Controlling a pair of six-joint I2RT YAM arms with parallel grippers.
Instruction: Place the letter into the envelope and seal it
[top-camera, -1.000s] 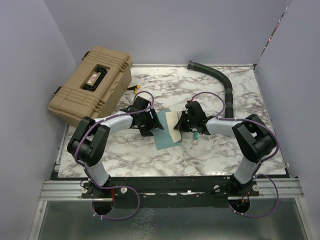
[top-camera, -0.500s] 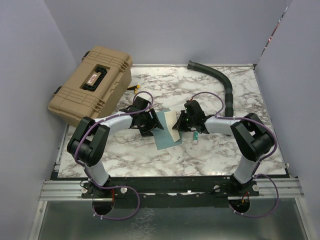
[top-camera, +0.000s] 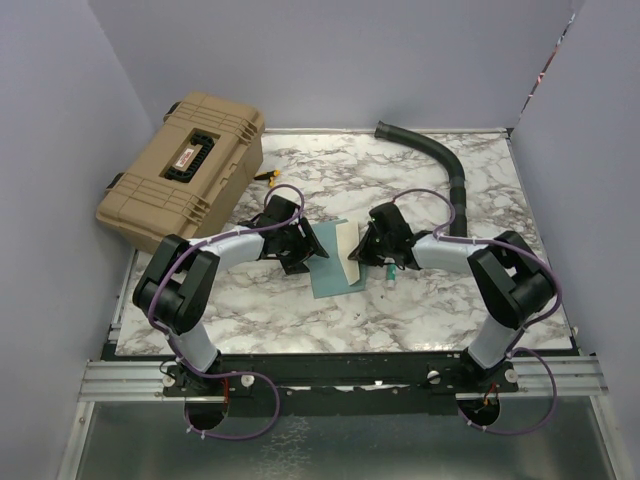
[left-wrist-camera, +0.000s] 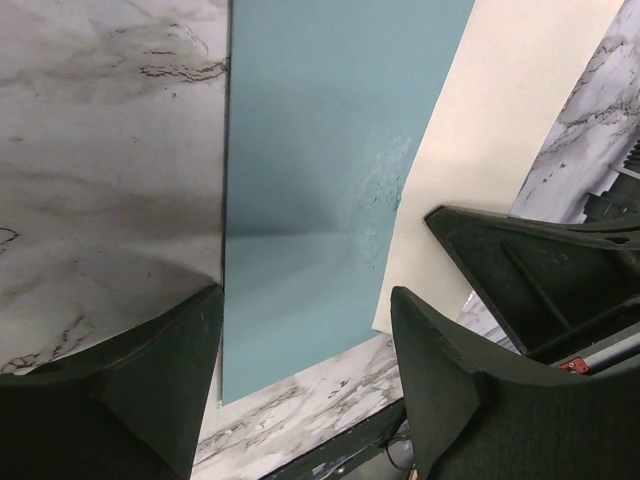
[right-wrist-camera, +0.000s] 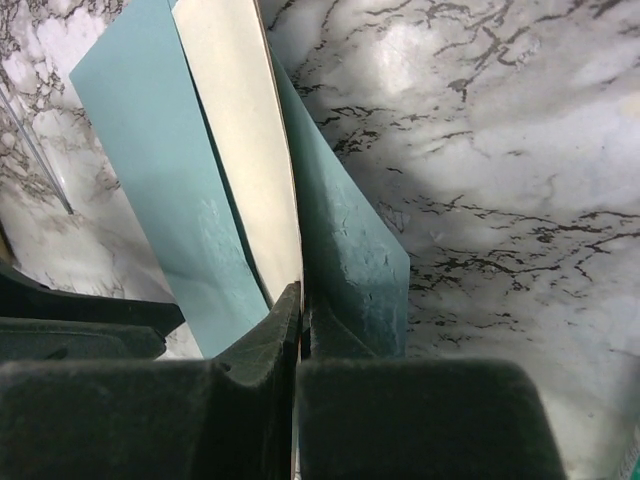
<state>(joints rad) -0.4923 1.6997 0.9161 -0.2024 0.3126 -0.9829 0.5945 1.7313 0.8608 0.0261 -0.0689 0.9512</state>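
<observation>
One pincer busy: the right pincer (right-wrist-camera: 301, 296) is clamped tight on the near edge of the letter (right-wrist-camera: 238, 130), which stretches away ahead of it with the teal of the envelope (right-wrist-camera: 150, 170) on either side. The left pincer (left-wrist-camera: 308, 300) stands wide, gripping nothing, fingers straddling the envelope's near end on the marble counter (left-wrist-camera: 100, 150).

Two claws counted: left claw (top-camera: 306, 254), right claw (top-camera: 353, 268). Between them, one teal envelope (top-camera: 325, 278) and one pale letter (top-camera: 345, 240); just right of the right claw, one small green item (top-camera: 390, 277). Beyond the left claw, one tan hard case (top-camera: 185, 170) and one small yellow item (top-camera: 268, 178); beyond the right claw, one black hose (top-camera: 452, 180).
</observation>
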